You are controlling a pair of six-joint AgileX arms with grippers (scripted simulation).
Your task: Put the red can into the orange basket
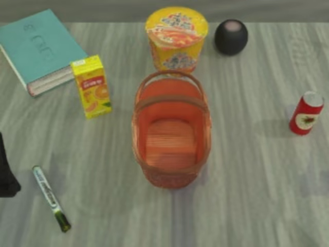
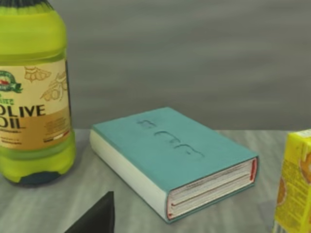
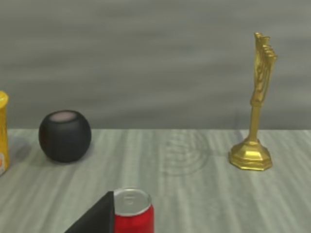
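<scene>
The red can (image 1: pixel 306 113) stands upright on the desk (image 1: pixel 247 180) near the top view's right edge, at about 3 o'clock from the orange basket (image 1: pixel 171 177) and well apart from it. Its silver top shows, and a round emblem sits on its side. In the right wrist view the can (image 3: pixel 132 213) is close in front of the camera, with a dark wedge of the arm's own body just beside it.

The orange basket sits at the centre of the desk, its hoop handle arching across it and its slatted floor bare. At 12 o'clock from the basket, just beyond its rim, stands a yellow noodle cup (image 1: pixel 176 38). A black round speaker (image 1: pixel 231 36) is at about 1 o'clock, beside the cup. A yellow juice carton (image 1: pixel 91 86) lies at 10 o'clock from the basket, and a teal book (image 1: pixel 38 49) lies farther out the same way, in the far left corner. A green-tipped marker (image 1: pixel 50 197) lies at 8 o'clock, near the left edge.

The left arm (image 1: pixel 6 172) shows only as a dark shape at the left edge of the top view; whether the left pincer is spread or pressed together I cannot tell. The right pincer is outside the top view.

The left wrist view shows an olive oil bottle (image 2: pixel 34 92) beside the book. The right wrist view shows a gold trophy (image 3: pixel 255 109) standing upright, well apart from the speaker.
</scene>
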